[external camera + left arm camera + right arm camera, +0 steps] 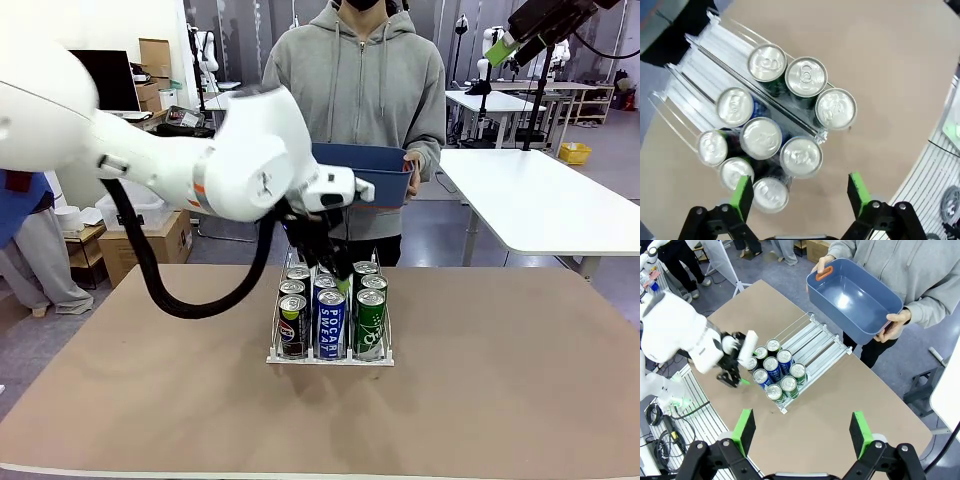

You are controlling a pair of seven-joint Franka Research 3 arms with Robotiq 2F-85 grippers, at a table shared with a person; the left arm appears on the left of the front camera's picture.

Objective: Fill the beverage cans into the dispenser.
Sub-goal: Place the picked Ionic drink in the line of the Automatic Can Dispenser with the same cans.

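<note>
Acrylic dispenser (330,358): nine cans (330,322) | blue bin (855,300): empty | both arms' fingers (743,191) spread

Beyond the wide-apart fingers of the right gripper (801,432), which holds nothing, the dispenser (812,342) holds 9 beverage cans (776,372). Left of the jaws, the left gripper (735,377) hangs beside the cans. Far ahead, a person's hands (894,322) hold a blue bin (852,300).
</note>
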